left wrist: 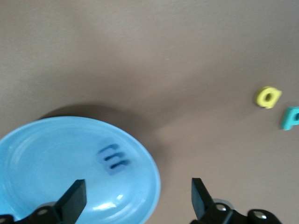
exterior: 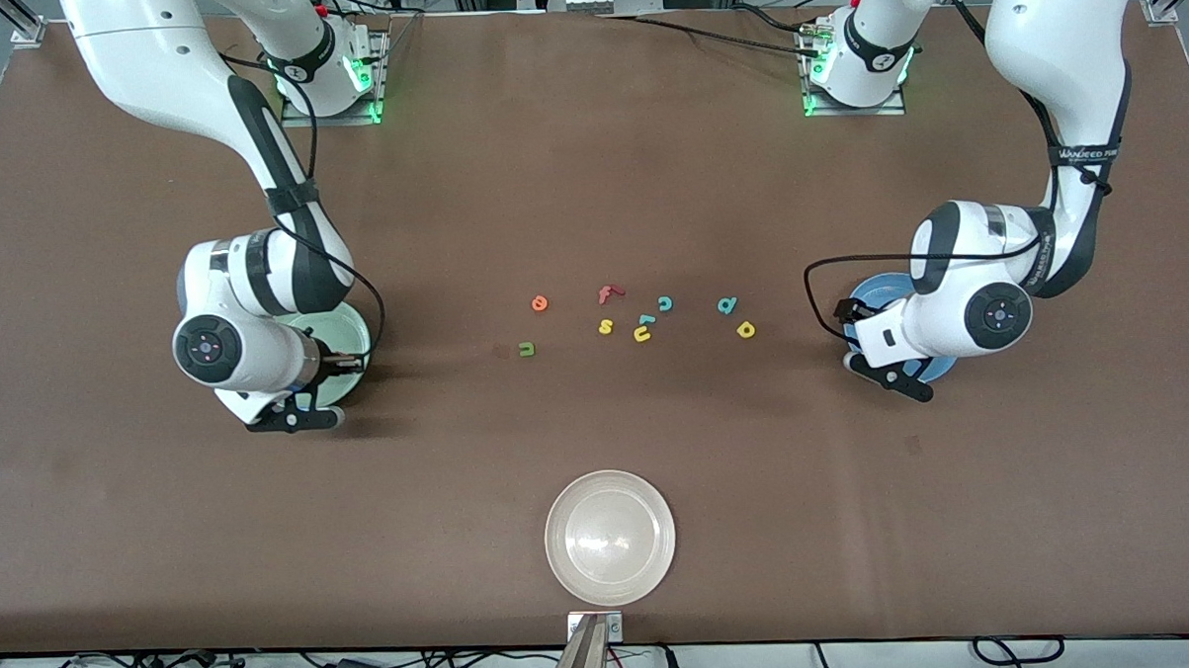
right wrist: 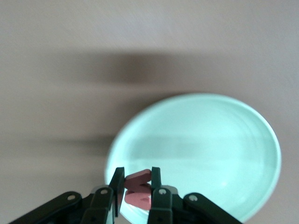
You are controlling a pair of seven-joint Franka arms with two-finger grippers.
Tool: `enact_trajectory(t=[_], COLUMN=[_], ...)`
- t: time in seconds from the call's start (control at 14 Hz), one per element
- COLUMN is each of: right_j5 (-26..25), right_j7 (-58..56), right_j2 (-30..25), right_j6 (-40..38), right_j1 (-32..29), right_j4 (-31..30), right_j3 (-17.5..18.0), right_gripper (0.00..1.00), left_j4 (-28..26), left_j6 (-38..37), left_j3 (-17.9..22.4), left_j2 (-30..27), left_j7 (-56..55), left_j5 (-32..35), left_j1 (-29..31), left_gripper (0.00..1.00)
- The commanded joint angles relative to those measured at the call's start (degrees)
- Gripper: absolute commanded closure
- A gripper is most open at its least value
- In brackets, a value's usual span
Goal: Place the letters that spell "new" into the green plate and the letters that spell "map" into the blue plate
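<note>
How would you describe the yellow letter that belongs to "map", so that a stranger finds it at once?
Start at the blue plate under the left arm, at that arm's end of the table. The loose letters lie toward the table's middle from it; the closest two are a teal letter and the yellow letter. Yours is the yellow round-bowled one, nearer the front camera than the teal.
</note>
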Motion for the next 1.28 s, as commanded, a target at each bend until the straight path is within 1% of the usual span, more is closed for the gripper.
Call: enact_trajectory(t=[0.0,0.14,0.21,0.28,0.36,0.43,0.5,0.57,0.64,0.78,0.93,1.0,1.07,1.14,1.21], right_j5=[-0.79,-0.79,-0.79,-0.79,-0.79,-0.79,-0.79,-0.62,-0.44,-0.27,0.17,0.17,0.43,0.61,1.05], right_j7=[-2.12,-2.38,-2.38,-2.38,-2.38,-2.38,-2.3,-1.77,-1.33,-0.37,-0.01,0.42,1.39,3.22,5.59], right_j2=[-5.31,-5.32,-4.71,-3.74,-2.95,-2.16,-1.46,-1.36,-1.62,-2.41,-2.24,-2.07,-1.89,-1.1,0.21], right_j6=[4.21,6.07,7.03,8.43,9.67,11.16,11.96,11.96,11.7,9.0,3.46,2.66,2.91,3.78,5.36], right_j1=[0.44,0.27,0.0,-0.09,-0.17,-0.17,-0.26,-0.44,-0.18,0.44,1.92,4.02,6.39,8.68,10.36], right_j4=[-9.14,-10.22,-10.22,-10.57,-11.01,-11.53,-11.63,-11.19,-10.58,-6.99,-1.37,0.4,0.94,1.12,1.64], right_j3=[-1.86,-1.86,-2.04,-2.04,-2.04,-2.04,-2.04,-2.04,-2.04,-1.86,-1.6,-1.6,-1.6,-1.6,-1.6], right_gripper=[1.0,1.0,1.0,0.99,0.98,0.96,0.84,0.38,0.0,0.0,0.0,0.0,0.0,0.0,0.0], left_j4=[-0.43,-0.43,-0.35,-0.26,-0.34,-0.52,-0.69,-0.78,-1.22,-2.45,-2.45,-2.45,-2.37,-2.19,-2.1], left_j6=[-1.32,1.38,6.45,12.16,15.43,16.16,16.17,16.17,16.17,16.69,16.61,16.52,16.7,16.87,17.92], left_j3=[-3.53,-6.17,-6.1,-6.1,-6.18,-6.18,-6.18,-6.27,-6.27,-6.36,-6.36,-6.36,-6.36,-6.27,-5.84], left_j2=[-1.44,0.22,2.06,4.34,5.67,6.03,6.12,6.21,6.65,7.7,7.88,7.71,7.97,8.32,8.76], left_j7=[-8.05,-22.87,-30.09,-34.6,-36.38,-36.84,-37.01,-37.1,-37.71,-39.03,-42.27,-42.9,-42.9,-42.9,-42.9], left_j5=[0.04,0.04,0.04,0.04,0.13,0.04,0.13,0.04,0.04,0.04,0.04,0.04,0.04,0.04,0.04], left_j1=[-0.36,-1.5,-3.07,-4.05,-4.23,-4.67,-5.02,-5.2,-5.28,-6.51,-8.18,-8.79,-8.89,-8.89,-8.54], left_gripper=[0.0,0.0,0.0,0.0,0.0,0.0,0.0,0.0,0.0,0.0,0.0,0.08,0.24,0.37,0.4])
